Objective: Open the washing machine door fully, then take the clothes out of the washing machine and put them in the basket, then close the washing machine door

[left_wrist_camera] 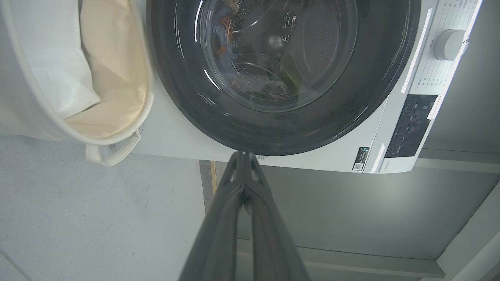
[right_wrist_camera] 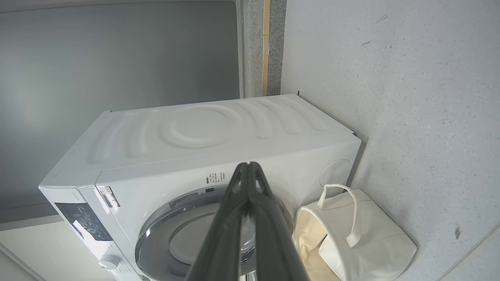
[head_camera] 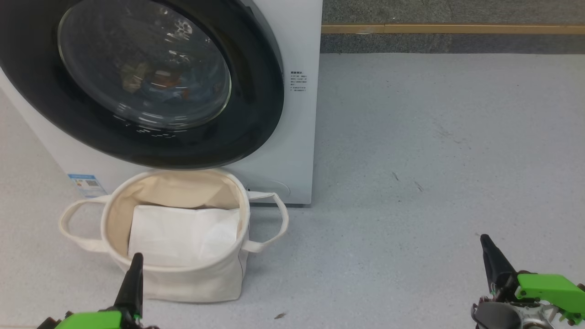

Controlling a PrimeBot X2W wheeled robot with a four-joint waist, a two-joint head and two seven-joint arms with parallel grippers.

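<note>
Before the shut washing machine door (head_camera: 144,73) stands the basket (head_camera: 196,283).

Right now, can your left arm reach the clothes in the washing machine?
Probably not. The washing machine door is shut, with the clothes behind its glass, and the left gripper sits closed down by the basket.

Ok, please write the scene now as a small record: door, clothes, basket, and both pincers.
door: washing machine door shut
clothes: clothes inside the washing machine, seen through the door
basket: cream canvas basket on grey floor before the machine, white flat sheet inside
left pincer: shut, empty, on the basket's near side
right pincer: shut, empty, above floor
</note>
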